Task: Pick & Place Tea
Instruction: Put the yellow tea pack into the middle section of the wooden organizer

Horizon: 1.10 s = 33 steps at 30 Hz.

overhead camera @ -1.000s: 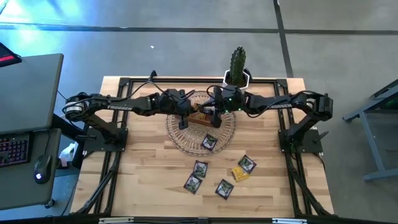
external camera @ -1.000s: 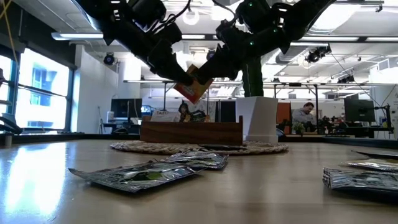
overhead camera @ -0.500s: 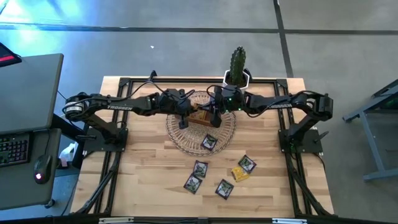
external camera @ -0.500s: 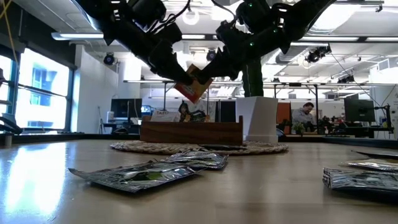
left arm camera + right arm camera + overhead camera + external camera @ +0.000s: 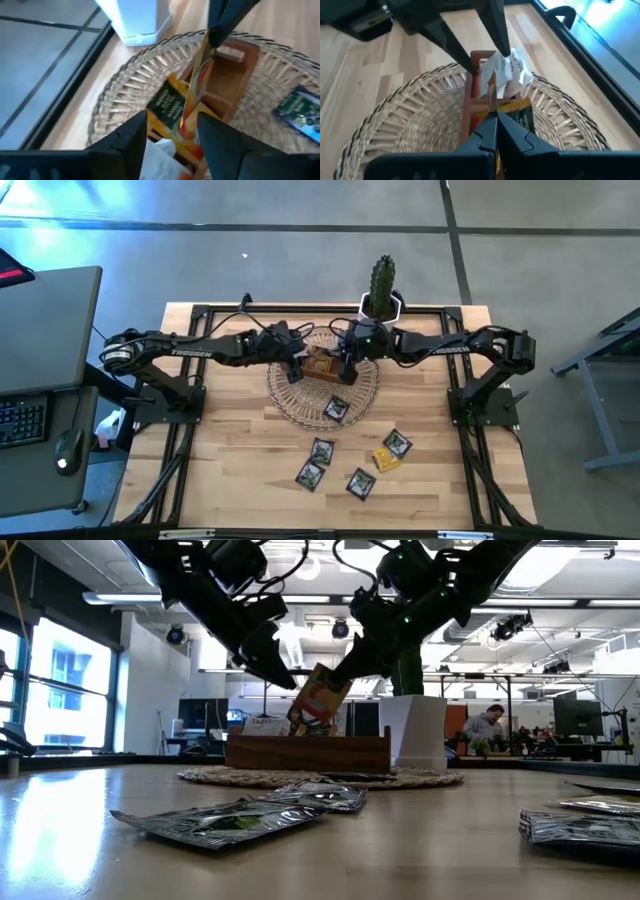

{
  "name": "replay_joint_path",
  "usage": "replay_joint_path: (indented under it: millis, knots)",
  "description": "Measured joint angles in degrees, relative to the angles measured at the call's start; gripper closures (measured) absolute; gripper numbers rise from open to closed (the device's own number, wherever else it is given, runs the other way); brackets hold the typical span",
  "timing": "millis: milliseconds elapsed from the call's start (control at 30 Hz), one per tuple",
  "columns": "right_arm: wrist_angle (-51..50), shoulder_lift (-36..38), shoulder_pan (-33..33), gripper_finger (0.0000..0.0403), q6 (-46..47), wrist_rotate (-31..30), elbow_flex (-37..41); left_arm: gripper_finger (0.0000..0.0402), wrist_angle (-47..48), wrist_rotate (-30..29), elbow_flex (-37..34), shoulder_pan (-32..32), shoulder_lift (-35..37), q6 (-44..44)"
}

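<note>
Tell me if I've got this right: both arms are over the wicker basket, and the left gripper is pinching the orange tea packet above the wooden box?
Not quite. The right gripper pinches the orange tea packet; the left gripper stands open beside it, as the left wrist view shows. Both arms are over the wicker basket, above the wooden box.

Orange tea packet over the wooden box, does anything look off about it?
The orange tea packet hangs tilted above the wooden box, pinched at its top corner by the right hand. The left hand is open beside it, not holding it.
</note>
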<state>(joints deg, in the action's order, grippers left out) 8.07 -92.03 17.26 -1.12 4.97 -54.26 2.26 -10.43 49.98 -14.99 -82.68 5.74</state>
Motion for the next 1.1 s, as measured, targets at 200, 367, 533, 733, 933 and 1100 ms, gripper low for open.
replay_joint_path:
  millis: [200,367,533,733,933,1100]
  knots:
    - [-0.60,-1.29,0.68,0.0402,3.55,3.97,0.00,0.0218,2.15,-0.57,0.00,0.01,1.01,-2.16]
    - [-1.05,-6.02,1.70,0.0402,3.18,3.96,-2.64,0.0218,4.34,-0.62,0.02,0.01,1.98,-1.85]
    - [-12.04,-11.16,3.11,0.0403,2.29,3.41,-13.08,0.0218,9.58,-0.54,0.01,0.01,5.31,-5.23]
    - [-32.99,-15.70,2.79,0.0403,1.08,-1.72,-25.06,0.0218,15.82,2.72,0.00,0.01,14.35,-10.54]
    - [-36.64,-16.02,2.44,0.0403,1.08,-1.95,-28.34,0.0218,22.56,1.86,0.02,0.01,22.93,-9.72]
    - [-36.41,-16.02,2.51,0.0403,1.11,-1.07,-27.46,0.0218,25.87,-0.38,0.02,0.01,25.86,-8.70]
